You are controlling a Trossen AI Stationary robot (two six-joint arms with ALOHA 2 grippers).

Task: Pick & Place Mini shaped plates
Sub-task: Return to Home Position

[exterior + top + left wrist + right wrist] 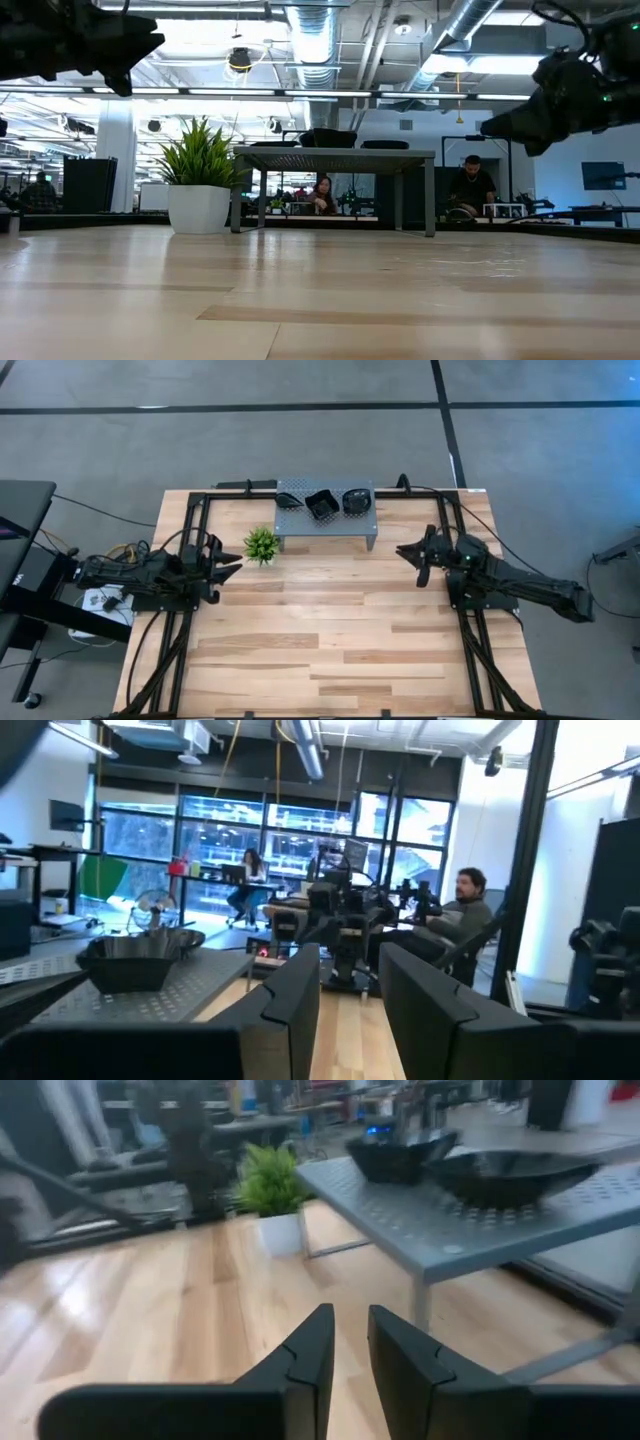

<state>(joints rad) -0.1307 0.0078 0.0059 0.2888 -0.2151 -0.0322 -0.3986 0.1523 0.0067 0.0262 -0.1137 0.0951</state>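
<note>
The mini shaped plates (338,503) sat on top of the grey perforated stand (300,526) at the far edge of the counter (330,630), squarish ones beside leaf-shaped ones. A small green plant (261,544) stood just off the stand's left end. The left gripper (350,950) hung above the counter near the plant, fingers slightly apart and empty. The right gripper (350,1310) hung over the right side, close to the stand, fingers a narrow gap apart, holding nothing
</note>
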